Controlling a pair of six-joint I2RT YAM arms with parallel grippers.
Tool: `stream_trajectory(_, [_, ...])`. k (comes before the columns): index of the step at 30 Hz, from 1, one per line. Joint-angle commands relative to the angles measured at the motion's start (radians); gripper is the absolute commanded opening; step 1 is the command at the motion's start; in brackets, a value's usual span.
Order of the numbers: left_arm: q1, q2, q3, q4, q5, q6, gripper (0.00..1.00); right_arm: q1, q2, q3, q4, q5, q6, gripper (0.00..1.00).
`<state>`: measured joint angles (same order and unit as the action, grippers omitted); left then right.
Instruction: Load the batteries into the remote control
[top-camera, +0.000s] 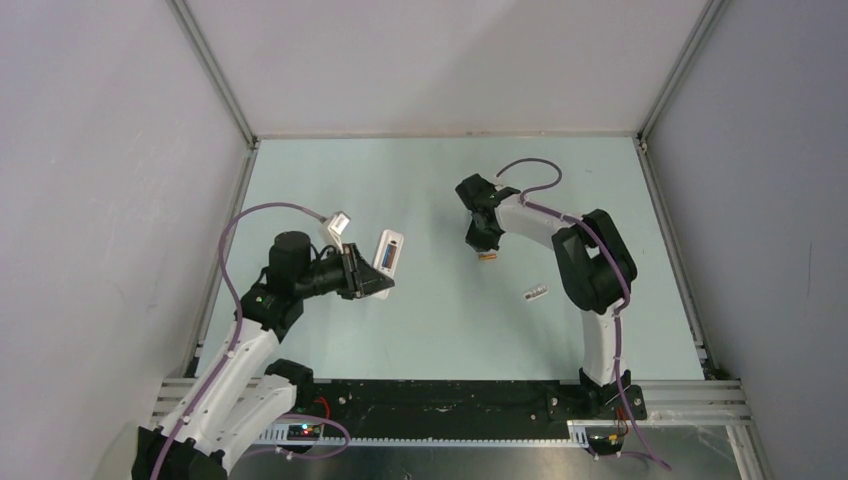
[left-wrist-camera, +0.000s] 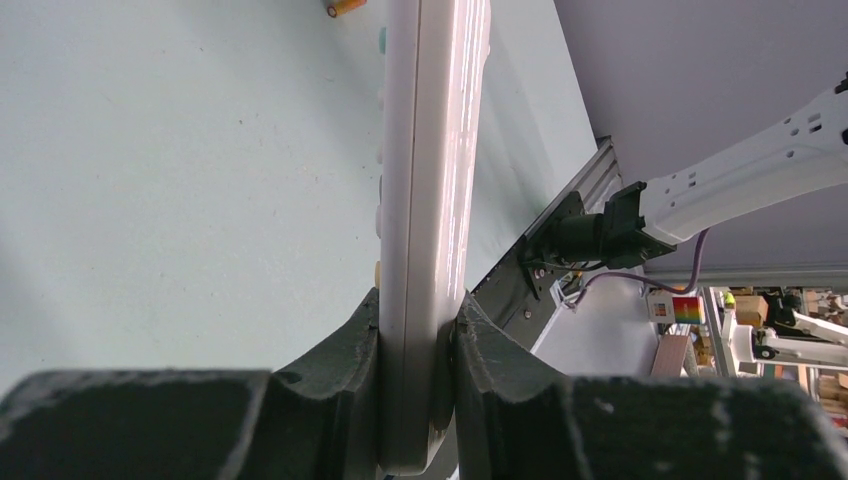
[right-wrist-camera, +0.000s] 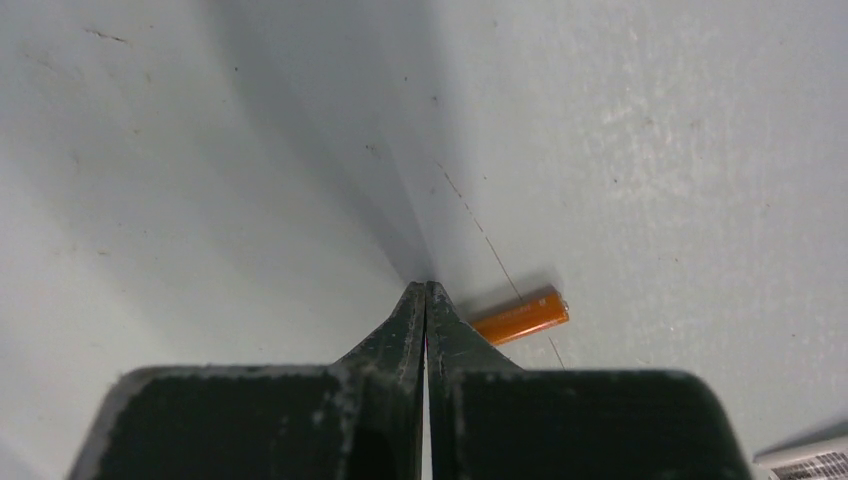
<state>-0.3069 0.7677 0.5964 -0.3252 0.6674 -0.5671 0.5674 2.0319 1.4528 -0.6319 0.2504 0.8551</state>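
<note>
Remote control (top-camera: 388, 252) sits in the left pincer (top-camera: 365, 280), at about 9 o'clock from the middle of the pale green surface (top-camera: 420, 180). In the top view the handset's dark window faces upward and its free end points toward 1 o'clock. The left wrist view adds what the top view cannot: the pincer is clenched on the handset's two broad faces near one end. The body is seen edge-on, running straight away from the camera, with small buttons (left-wrist-camera: 381, 190) poking out along its left side.

The right pincer (top-camera: 484, 245) hangs near the middle of the surface, tips down. The top view does not show whether it is gripping anything. The right wrist view shows its fingers (right-wrist-camera: 405, 325) pressed flat together with nothing between them.

The orange battery (right-wrist-camera: 520, 316) lies loose on the surface just beside those tips, at their 3 o'clock in that view. In the top view it shows only as a speck at the pincer's 6 o'clock.

A pale oblong piece (top-camera: 536, 293) lies at 4 o'clock from the right pincer. I cannot tell what it is.
</note>
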Motion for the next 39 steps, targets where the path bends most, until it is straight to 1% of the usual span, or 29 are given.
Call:
stream_trajectory(1, [0.011,-0.016,-0.002,0.028,0.031,0.018,0.0,0.002,-0.086,-0.008,-0.057,0.034,0.02,0.01])
stream_trajectory(4, [0.011,-0.013,0.001,0.028,0.032,0.018,0.0,0.011,-0.149,-0.035,-0.088,0.072,0.084,0.07])
stream_trajectory(6, [0.012,-0.014,0.0,0.028,0.031,0.018,0.0,0.019,-0.19,-0.084,-0.096,0.09,0.146,0.13])
stream_trajectory(7, [0.012,-0.014,-0.002,0.028,0.03,0.016,0.0,0.02,-0.202,-0.099,-0.099,0.093,0.187,0.17])
stream_trajectory(9, [0.012,-0.016,-0.002,0.029,0.027,0.015,0.0,0.022,-0.237,-0.14,-0.101,0.086,0.25,0.23])
stream_trajectory(11, [0.014,-0.013,0.001,0.028,0.027,0.015,0.0,0.024,-0.25,-0.168,-0.106,0.081,0.304,0.27])
stream_trajectory(12, [0.014,-0.012,0.001,0.029,0.029,0.015,0.0,0.029,-0.252,-0.178,-0.125,0.084,0.343,0.31])
stream_trajectory(13, [0.015,-0.012,0.001,0.027,0.031,0.015,0.0,0.031,-0.255,-0.18,-0.14,0.089,0.362,0.32])
stream_trajectory(20, [0.017,-0.018,-0.005,0.029,0.03,0.013,0.0,0.055,-0.242,-0.184,-0.157,0.07,0.518,0.33])
stream_trajectory(25, [0.017,-0.018,-0.006,0.028,0.031,0.013,0.0,0.044,-0.208,-0.183,-0.114,0.074,0.575,0.33])
stream_trajectory(29, [0.017,-0.015,-0.007,0.028,0.03,0.015,0.0,0.03,-0.19,-0.183,-0.146,0.08,0.631,0.31])
stream_trajectory(39, [0.019,-0.023,-0.007,0.03,0.04,0.018,0.0,0.001,-0.154,-0.183,-0.142,0.088,0.651,0.29])
